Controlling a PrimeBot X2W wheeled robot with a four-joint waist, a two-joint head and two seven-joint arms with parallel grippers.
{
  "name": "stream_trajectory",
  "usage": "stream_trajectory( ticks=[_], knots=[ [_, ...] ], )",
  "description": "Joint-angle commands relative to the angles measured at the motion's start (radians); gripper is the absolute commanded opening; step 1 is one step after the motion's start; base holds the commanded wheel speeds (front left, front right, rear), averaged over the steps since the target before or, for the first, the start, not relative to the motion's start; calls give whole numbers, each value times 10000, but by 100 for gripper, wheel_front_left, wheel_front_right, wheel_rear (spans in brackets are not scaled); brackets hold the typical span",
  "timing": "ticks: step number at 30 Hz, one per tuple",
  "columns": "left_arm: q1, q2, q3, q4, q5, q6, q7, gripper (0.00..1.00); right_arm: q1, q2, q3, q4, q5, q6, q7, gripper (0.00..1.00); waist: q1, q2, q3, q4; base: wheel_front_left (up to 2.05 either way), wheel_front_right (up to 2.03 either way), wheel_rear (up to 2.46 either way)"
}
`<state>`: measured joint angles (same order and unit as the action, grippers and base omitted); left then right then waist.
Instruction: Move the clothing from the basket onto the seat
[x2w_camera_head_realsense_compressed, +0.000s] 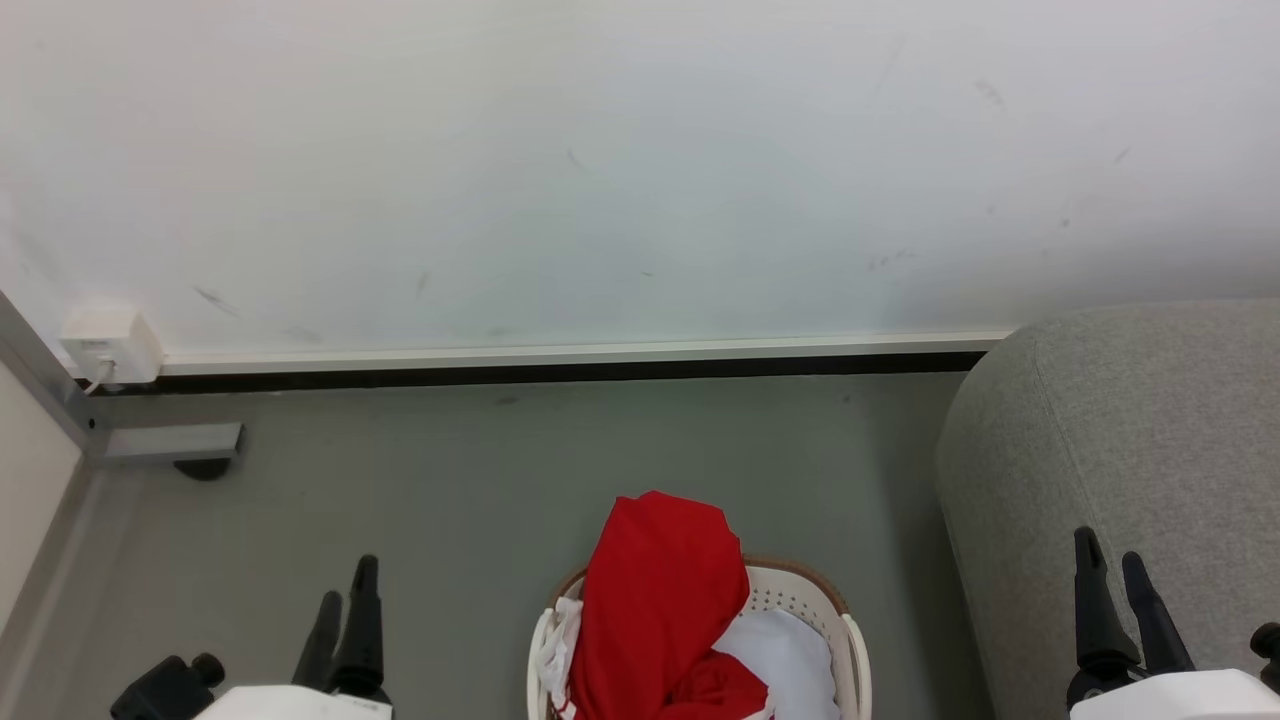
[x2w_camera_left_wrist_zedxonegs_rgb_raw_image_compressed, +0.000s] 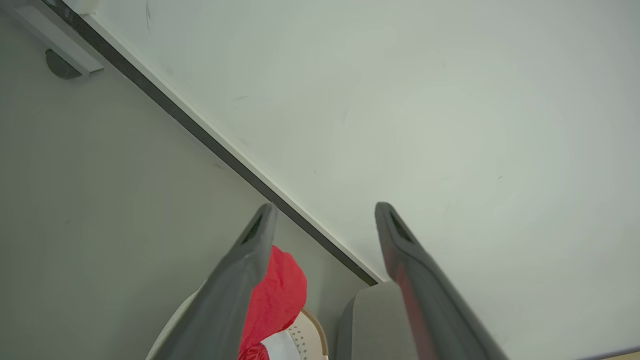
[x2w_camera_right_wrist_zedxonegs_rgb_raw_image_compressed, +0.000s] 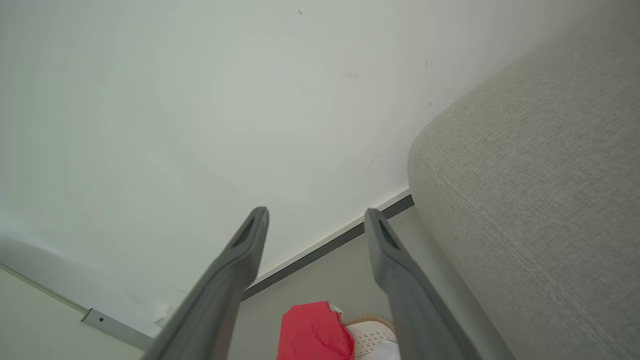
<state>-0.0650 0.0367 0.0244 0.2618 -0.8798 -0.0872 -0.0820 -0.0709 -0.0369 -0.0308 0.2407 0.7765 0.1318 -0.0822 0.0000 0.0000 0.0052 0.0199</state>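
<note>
You have the red clothing (x2w_camera_head_realsense_compressed: 660, 600) in the laundry basket (x2w_camera_head_realsense_compressed: 800, 590), heaped high so that its top fold rises above the brown rim on the far side. A white cloth (x2w_camera_head_realsense_compressed: 790, 650) lies in the basket just beside the red fabric, on the robot's right. The basket stands on the grey floor (x2w_camera_head_realsense_compressed: 500, 480) at the bottom middle of the head view, between your two arms.

Your left gripper (x2w_camera_head_realsense_compressed: 348, 580) hangs over the floor to the left of the basket, apart from it. In the left wrist view its fingers are spread with nothing between them. Your right gripper (x2w_camera_head_realsense_compressed: 1108, 547) is in front of the light-grey sofa (x2w_camera_head_realsense_compressed: 1130, 430), whose rounded end sits to the right of the basket with a strip of floor between them. Its fingers are likewise spread and empty.

A white wall (x2w_camera_head_realsense_compressed: 600, 170) runs behind everything, with a small white box (x2w_camera_head_realsense_compressed: 110, 345) at its foot on the far left.
</note>
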Motion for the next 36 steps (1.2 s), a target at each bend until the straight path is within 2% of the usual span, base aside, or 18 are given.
stream_trajectory(
  ticks=[1, 36],
  knots=[
    [-97, 104, 0, -125, 328, 1, -109, 100, -203, -115, 30, -163, -337, -8, -105, 100, 0, 0, 1, 4, 0, 0, 0],
    [-52, 141, -328, -186, 4179, 142, -1081, 100, -144, -136, 202, -266, -4232, -14, -1086, 100, 0, 0, 103, 155, 0, 0, 0]
  ],
)
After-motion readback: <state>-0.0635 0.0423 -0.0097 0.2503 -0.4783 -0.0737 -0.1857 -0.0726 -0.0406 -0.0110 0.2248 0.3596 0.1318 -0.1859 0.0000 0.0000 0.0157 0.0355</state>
